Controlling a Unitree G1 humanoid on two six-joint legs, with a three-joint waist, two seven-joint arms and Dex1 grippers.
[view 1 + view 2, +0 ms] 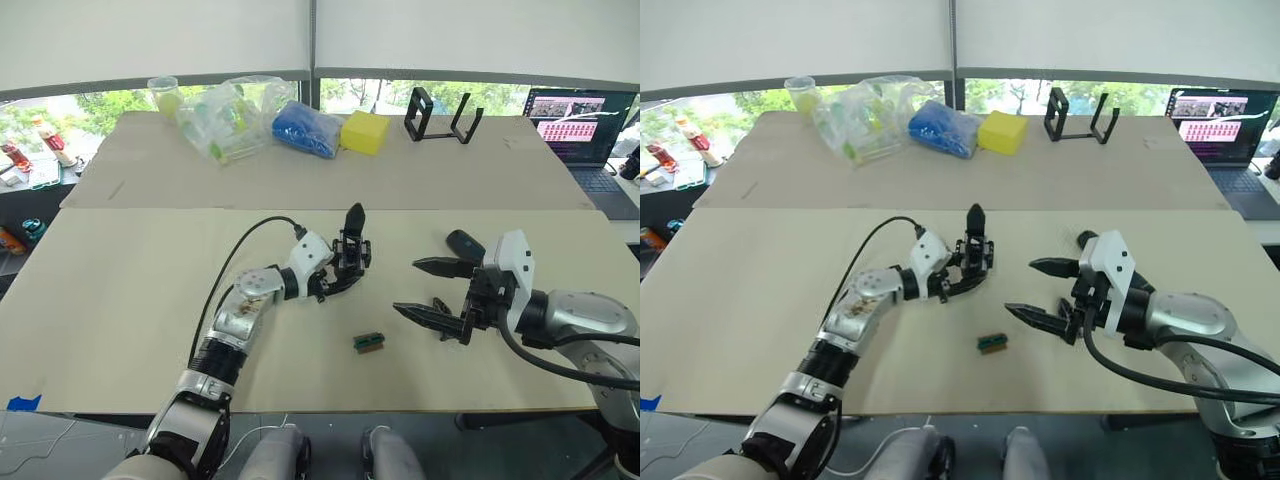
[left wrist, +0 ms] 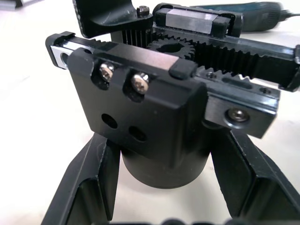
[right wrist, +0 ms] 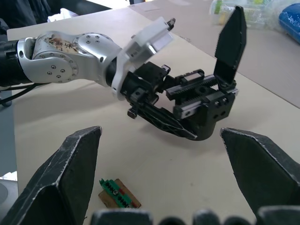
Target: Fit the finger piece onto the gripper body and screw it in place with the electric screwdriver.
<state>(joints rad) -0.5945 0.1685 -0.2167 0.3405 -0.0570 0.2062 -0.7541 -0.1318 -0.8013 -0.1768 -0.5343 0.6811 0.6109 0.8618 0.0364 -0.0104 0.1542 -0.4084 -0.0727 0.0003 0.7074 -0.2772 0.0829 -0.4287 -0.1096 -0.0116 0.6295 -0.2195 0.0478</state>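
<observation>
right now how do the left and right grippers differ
The left gripper is shut on the gripper body, its fingers around the round base; the right gripper is open and holds nothing. The left one points across to the right; the right one points across toward the left one. Both have two black fingers and hang low over the table.

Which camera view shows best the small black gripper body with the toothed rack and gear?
The left wrist view: the small black gripper body is close, with its gear, rack teeth and two screws plain. The right wrist view shows it whole, held by the left gripper, one pointed finger standing up. Both eye views show it small.
</observation>
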